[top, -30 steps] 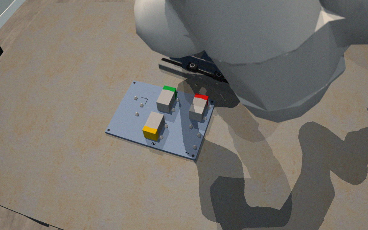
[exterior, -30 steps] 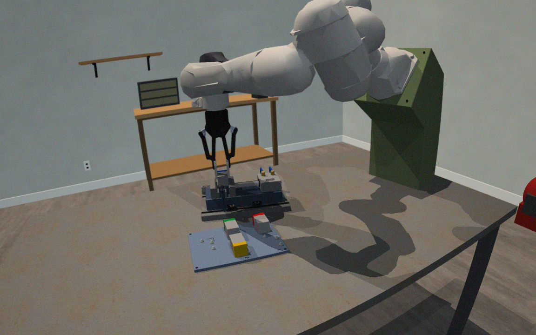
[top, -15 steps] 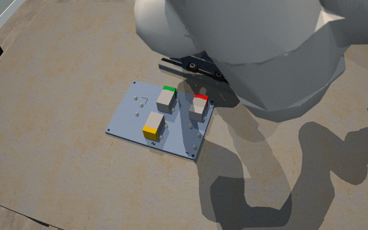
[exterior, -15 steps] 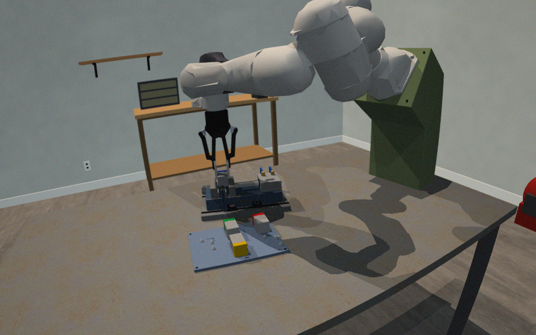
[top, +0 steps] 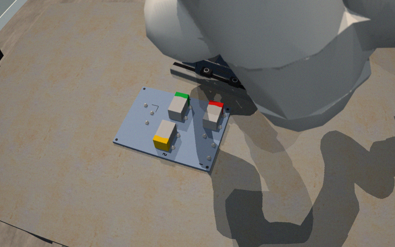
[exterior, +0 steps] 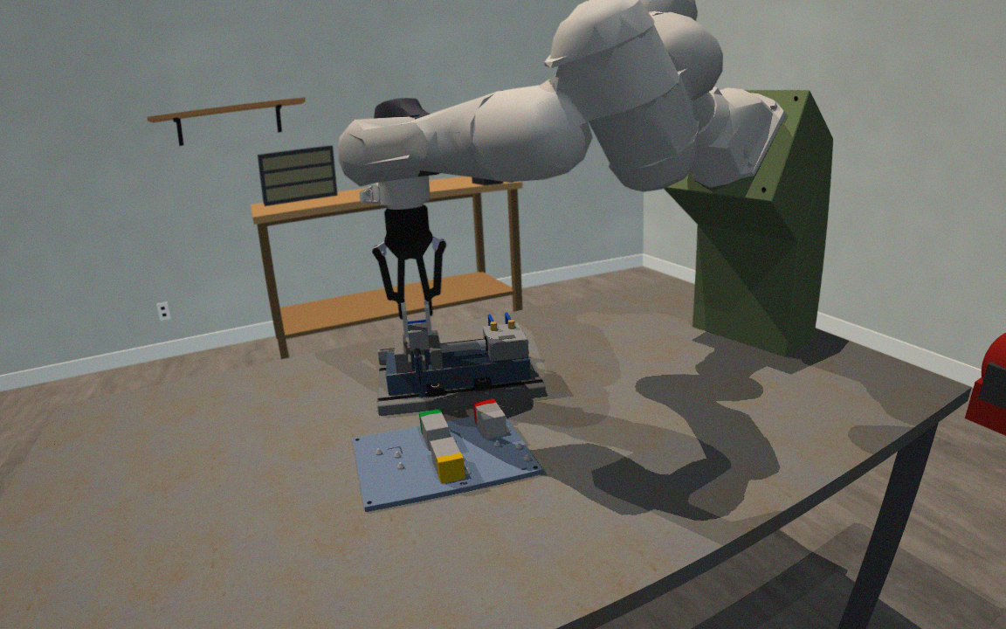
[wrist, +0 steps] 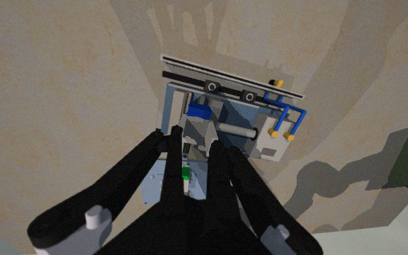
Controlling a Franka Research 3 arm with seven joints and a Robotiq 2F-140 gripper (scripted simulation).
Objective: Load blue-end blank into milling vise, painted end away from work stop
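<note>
We reach our grey seven-joint arm [exterior: 491, 133] out leftward from its mount, the wrist turned straight down. Our black two-finger gripper [exterior: 416, 313] hangs vertical below it, its fingers drawn close and clamped on the grey blank with the blue end [wrist: 198, 112].

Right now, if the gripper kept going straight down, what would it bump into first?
The gripper points straight down, shut on the blue blank. Going on, the blank would probably meet the vise first, in the gap between its jaws. How much room is left under it is unclear.
</note>
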